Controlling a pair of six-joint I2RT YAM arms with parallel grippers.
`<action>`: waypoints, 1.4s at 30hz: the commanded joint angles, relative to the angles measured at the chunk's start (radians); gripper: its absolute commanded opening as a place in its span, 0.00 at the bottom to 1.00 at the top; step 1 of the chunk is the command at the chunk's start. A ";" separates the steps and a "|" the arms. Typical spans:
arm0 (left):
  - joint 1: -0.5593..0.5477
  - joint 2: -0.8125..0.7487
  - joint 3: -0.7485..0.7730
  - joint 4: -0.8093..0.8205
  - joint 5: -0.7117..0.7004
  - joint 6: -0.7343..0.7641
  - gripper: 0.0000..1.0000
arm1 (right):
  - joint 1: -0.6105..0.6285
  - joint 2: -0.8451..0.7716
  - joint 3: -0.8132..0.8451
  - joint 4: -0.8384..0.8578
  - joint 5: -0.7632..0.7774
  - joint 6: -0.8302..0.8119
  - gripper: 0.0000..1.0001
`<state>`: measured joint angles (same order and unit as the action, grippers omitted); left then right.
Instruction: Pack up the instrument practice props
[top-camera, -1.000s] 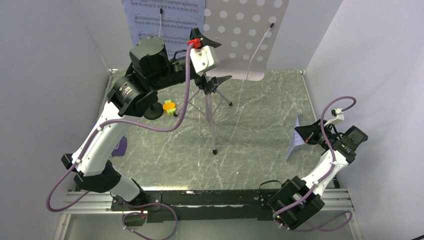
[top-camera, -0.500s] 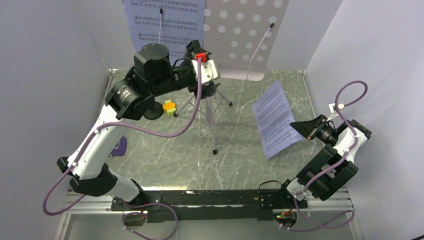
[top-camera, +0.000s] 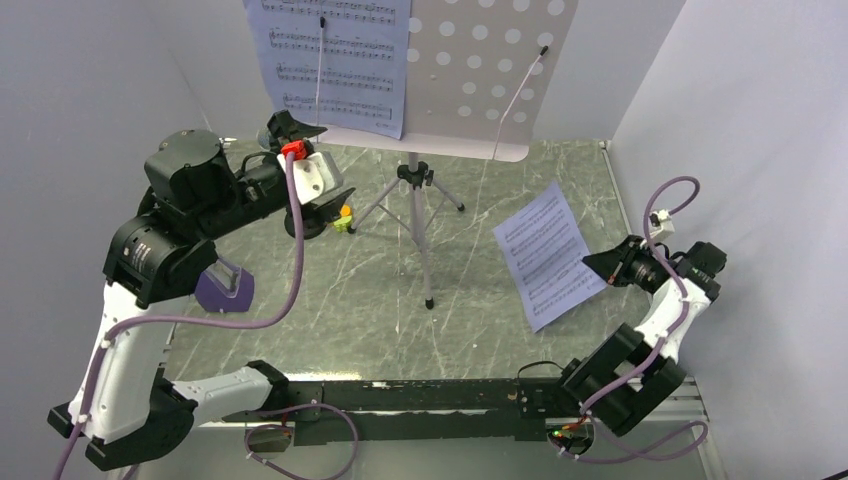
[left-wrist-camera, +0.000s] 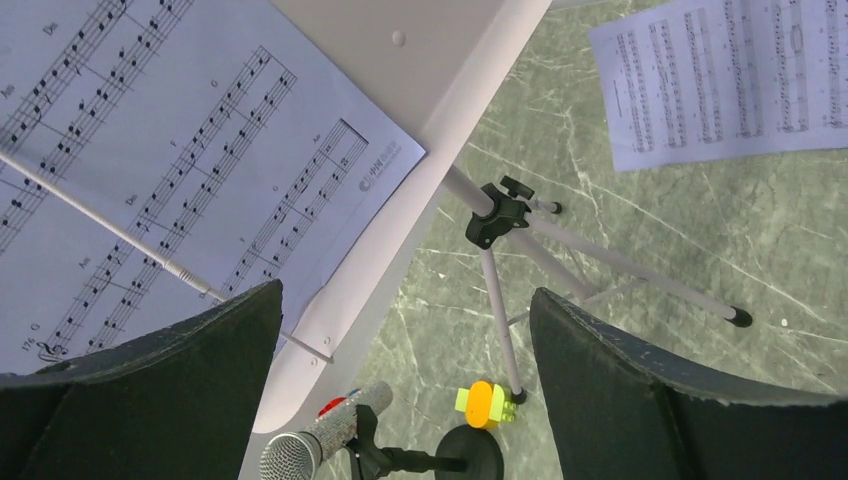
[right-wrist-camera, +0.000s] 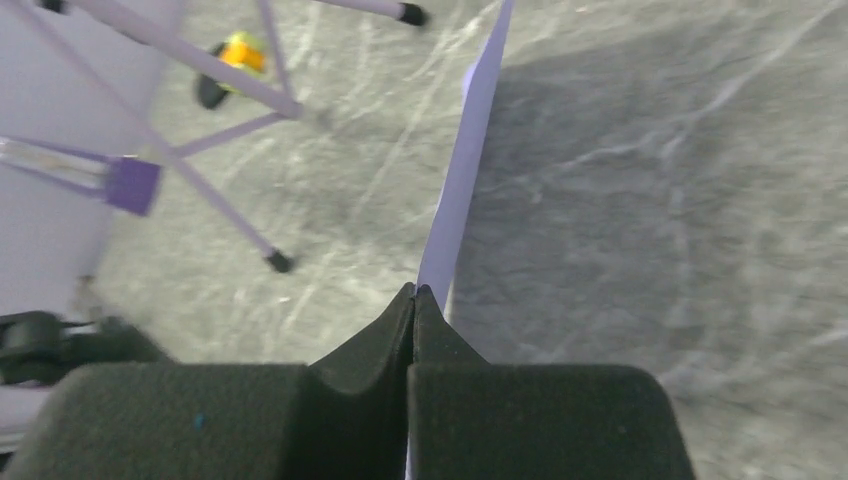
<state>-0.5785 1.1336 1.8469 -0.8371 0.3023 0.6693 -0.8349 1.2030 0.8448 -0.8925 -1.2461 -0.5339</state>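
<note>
Top external view shows the right gripper (top-camera: 592, 266) pinching a loose sheet-music page (top-camera: 545, 255) by its edge, right of the music stand (top-camera: 470, 80), apparently to carry it off, while the left gripper (top-camera: 312, 160) gapes wide at the stand's lower left corner, likely lining up on the second page (top-camera: 335, 50) resting there.

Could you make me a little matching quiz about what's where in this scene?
Things:
1 loose music page
2 second music page
3 metronome
4 left claw

States:
A wide open, empty
B pinched in the right claw
C resting on the music stand
D purple, on the table

Pairs: 1-B, 2-C, 3-D, 4-A
</note>
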 joint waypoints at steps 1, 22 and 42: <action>0.043 -0.006 -0.016 -0.005 0.067 -0.025 0.97 | 0.035 -0.083 -0.048 0.374 0.266 0.260 0.00; 0.085 -0.052 -0.046 -0.014 0.107 -0.035 0.97 | 0.030 0.095 -0.029 0.529 0.815 0.312 0.00; 0.103 -0.066 -0.054 -0.013 0.113 -0.039 0.97 | 0.026 0.176 -0.086 0.676 0.954 0.244 0.00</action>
<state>-0.4835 1.0817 1.7958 -0.8597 0.3950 0.6426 -0.8047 1.3792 0.7723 -0.2886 -0.3450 -0.2687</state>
